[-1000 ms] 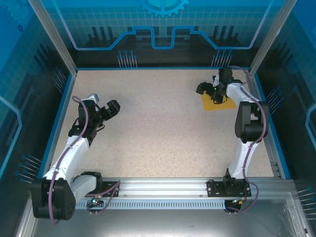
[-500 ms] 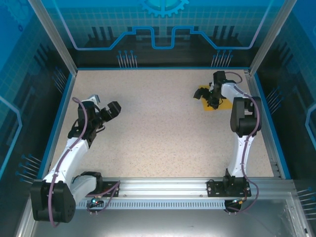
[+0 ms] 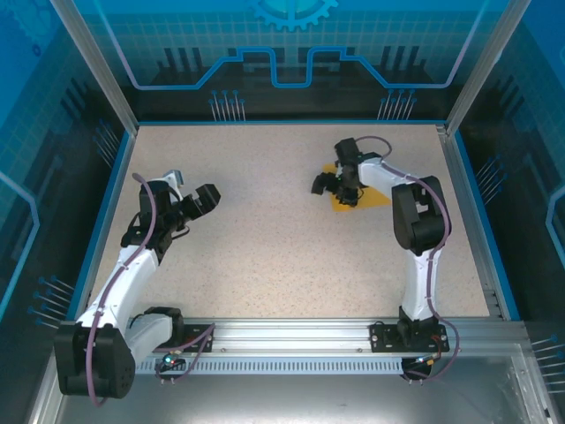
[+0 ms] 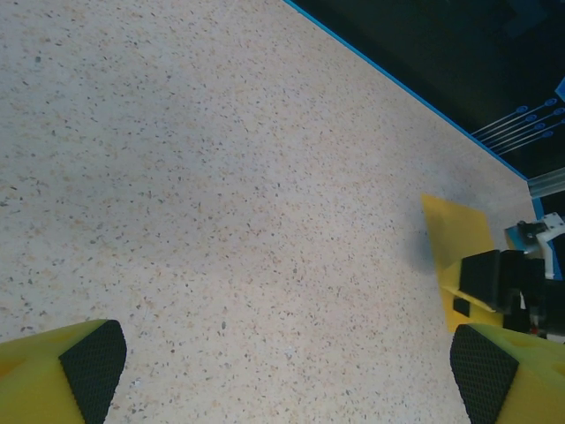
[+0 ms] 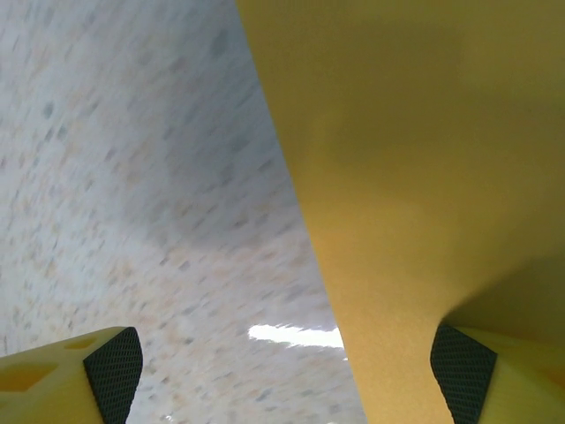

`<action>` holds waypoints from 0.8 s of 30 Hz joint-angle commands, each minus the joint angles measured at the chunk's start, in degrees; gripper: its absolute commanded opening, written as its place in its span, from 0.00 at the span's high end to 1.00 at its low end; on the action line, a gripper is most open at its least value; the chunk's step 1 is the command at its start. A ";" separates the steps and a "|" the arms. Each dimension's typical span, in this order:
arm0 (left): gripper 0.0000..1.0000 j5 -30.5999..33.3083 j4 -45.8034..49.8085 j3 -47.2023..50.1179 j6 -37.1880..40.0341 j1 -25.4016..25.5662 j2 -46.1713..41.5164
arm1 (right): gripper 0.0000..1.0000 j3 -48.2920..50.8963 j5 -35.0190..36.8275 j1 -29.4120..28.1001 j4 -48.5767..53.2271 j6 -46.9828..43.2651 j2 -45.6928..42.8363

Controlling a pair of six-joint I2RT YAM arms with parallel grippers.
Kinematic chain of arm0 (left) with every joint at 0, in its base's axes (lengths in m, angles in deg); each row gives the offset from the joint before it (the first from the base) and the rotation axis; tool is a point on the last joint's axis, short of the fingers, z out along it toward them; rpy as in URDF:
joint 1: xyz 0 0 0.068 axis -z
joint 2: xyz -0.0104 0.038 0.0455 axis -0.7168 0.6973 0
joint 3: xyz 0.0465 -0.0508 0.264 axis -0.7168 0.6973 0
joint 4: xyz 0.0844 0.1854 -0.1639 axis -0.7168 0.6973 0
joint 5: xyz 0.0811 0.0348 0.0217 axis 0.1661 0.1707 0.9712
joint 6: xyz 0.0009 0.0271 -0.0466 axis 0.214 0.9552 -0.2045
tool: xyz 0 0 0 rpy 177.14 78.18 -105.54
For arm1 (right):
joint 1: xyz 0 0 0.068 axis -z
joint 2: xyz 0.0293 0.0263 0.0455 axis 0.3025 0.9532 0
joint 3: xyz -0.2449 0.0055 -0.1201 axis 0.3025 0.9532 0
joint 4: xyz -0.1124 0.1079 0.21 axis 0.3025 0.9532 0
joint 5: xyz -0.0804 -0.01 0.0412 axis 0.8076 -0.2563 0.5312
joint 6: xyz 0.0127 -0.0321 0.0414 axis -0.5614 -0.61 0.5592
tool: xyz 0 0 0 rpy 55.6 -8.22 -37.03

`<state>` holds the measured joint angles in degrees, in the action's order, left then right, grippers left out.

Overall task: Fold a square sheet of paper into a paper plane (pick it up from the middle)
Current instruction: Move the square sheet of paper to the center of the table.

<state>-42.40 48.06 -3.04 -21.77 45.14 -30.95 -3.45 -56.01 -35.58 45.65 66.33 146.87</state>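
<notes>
Right gripper (image 3: 336, 188): jaws spread wide, nothing pinched between them.
Right gripper, wrist view (image 5: 287, 375): two yellow fingers with dark pads (image 5: 110, 375) sit at the lower corners, well apart.
Right gripper contact: the finger at the picture's right edge meets the lower part of the square sheet of paper (image 5: 415, 177). It cannot be told whether the finger presses on the sheet or slides under it.
Right gripper position: far half of the table (image 3: 282, 256), right of centre, with the arm reaching forward and inward from its base.
Square sheet of paper (image 3: 374, 197): orange-yellow and plain, on the table under and just beside the right gripper. One corner shows on the gripper's far side and a larger part on its right.
Sheet edge, right wrist view: runs diagonally from top centre toward the bottom right, with a soft shadow on the speckled table (image 5: 132, 177) beside it.
Sheet condition: no crease is visible on the part that shows.
Left gripper (image 3: 191, 190): jaws fully spread, holding nothing.
Left gripper, wrist view (image 4: 287, 375): dark pads (image 4: 93, 371) at both lower corners, with bare table (image 4: 221, 177) between them.
Left gripper position: left side of the table, well apart from the sheet (image 4: 455, 234), which lies far off near the blue rim (image 4: 397, 81).
Surroundings: blue rim (image 3: 108, 203) around the table.
</notes>
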 commanded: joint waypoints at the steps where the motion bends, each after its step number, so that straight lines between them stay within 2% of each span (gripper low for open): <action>1: 0.01 -1.84 2.58 -1.83 1.61 -0.59 -0.44 | 0.10 1.88 0.95 -3.83 4.28 1.53 -0.77; 5: 0.01 -1.89 3.17 -1.68 1.62 -0.59 -0.39 | 0.09 -0.68 5.34 -2.59 5.71 0.43 -3.75; 8: 0.01 -3.54 2.15 -1.51 1.32 -0.59 0.63 | 0.09 -3.59 5.89 -0.72 5.00 -1.36 -4.26; 16: 0.02 -6.63 1.64 -2.69 0.93 -0.59 2.98 | 0.10 -14.47 7.31 2.57 11.80 -3.45 4.59; 24: 0.02 -7.31 4.39 -4.28 0.40 -0.56 1.82 | 0.13 -8.47 3.67 1.31 10.59 -1.25 4.79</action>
<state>-47.42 50.62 -5.25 -21.59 45.12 -28.02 -14.27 -50.57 -33.22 53.78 63.97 151.17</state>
